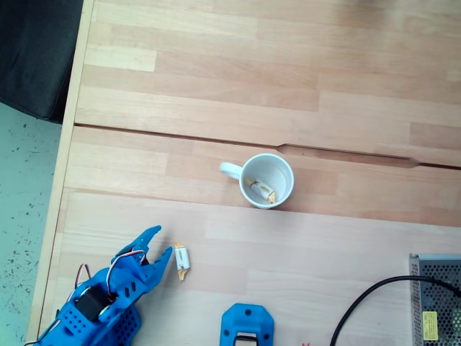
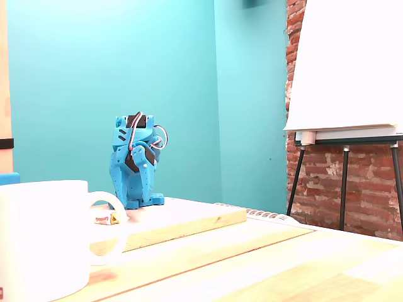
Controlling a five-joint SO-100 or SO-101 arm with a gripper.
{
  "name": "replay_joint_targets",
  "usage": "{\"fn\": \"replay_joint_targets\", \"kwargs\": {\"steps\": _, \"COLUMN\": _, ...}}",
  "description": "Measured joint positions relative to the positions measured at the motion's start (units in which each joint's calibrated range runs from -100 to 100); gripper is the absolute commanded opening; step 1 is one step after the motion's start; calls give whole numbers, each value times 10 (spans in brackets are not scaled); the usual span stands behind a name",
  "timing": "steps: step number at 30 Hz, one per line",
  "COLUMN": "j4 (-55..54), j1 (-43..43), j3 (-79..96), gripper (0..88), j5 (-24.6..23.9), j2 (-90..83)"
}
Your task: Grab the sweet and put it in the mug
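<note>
Reach step: my hand (image 1: 160,244) sat spread open, empty, with the sweet (image 1: 181,257) on the bench (image 1: 324,245) just off its fingertips, at seven o'clock from the mug (image 1: 266,180). Next I'd close around it.

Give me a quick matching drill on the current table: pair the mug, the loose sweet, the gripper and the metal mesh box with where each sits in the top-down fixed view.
Things:
1. mug
2. loose sweet
3. gripper
4. metal mesh box

Places:
A. lower right edge, with a black cable curving beside it
B. centre of the table, another sweet already inside
C. lower left, jaws parted toward the sweet
D. on the wood just right of the blue fingertips

Pairs: 1-B, 2-D, 3-C, 4-A
</note>
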Motion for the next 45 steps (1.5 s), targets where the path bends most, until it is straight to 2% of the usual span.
{"fn": "replay_joint_targets", "kwargs": {"steps": 3, "j4": -11, "j1": -4, "j3": -1, "gripper": 194, "j5": -9, "j2": 6}}
{"fn": "replay_joint_targets", "kwargs": {"steps": 5, "j4": -76, "j1": -75, "j3": -2, "gripper": 194, "j5": -54, "j2": 11}}
{"fn": "replay_joint_targets", "kwargs": {"steps": 7, "j4": -133, "j1": -188, "j3": -2, "gripper": 194, "j5": -140, "j2": 11}}
{"fn": "replay_joint_targets", "kwargs": {"steps": 9, "j4": -151, "j1": -264, "j3": -3, "gripper": 194, "j5": -242, "j2": 11}}
{"fn": "replay_joint_targets", "kwargs": {"steps": 11, "j4": -155, "j1": -284, "j3": -3, "gripper": 194, "j5": -340, "j2": 11}}
{"fn": "replay_joint_targets", "kwargs": {"steps": 13, "j4": -157, "j1": -290, "j3": -3, "gripper": 194, "j5": -399, "j2": 11}}
{"fn": "replay_joint_targets", "kwargs": {"steps": 17, "j4": -157, "j1": -292, "j3": -3, "gripper": 194, "j5": -414, "j2": 12}}
{"fn": "replay_joint_targets", "kwargs": {"steps": 45, "j4": -157, "j1": -292, "j3": -3, "gripper": 194, "j5": -415, "j2": 12}}
